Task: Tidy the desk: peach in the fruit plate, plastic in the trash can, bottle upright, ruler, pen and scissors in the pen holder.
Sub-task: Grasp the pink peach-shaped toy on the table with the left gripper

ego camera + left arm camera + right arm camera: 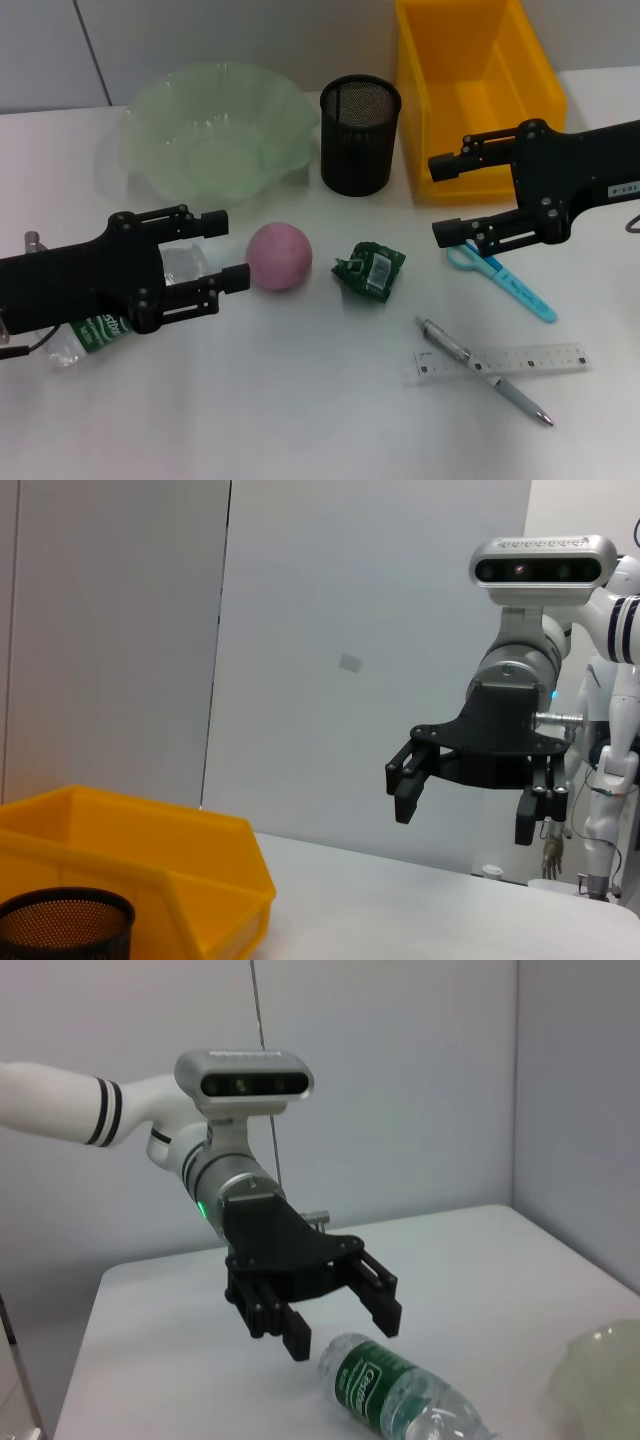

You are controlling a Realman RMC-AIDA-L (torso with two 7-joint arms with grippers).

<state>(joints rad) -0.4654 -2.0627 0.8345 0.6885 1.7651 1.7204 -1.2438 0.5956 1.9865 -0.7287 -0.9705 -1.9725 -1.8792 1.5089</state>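
Head view: high above, looking down on both grippers.
Left wrist view: low, faces across to the right gripper (465,800), well off.
Right wrist view: low, faces the left gripper (335,1325), about as far off.
Shared: water bottle (405,1395) beside the left gripper.

One peach (279,256), bottle (95,332), pen (484,372), ruler (503,362), scissors (503,281), wrapper (369,270).
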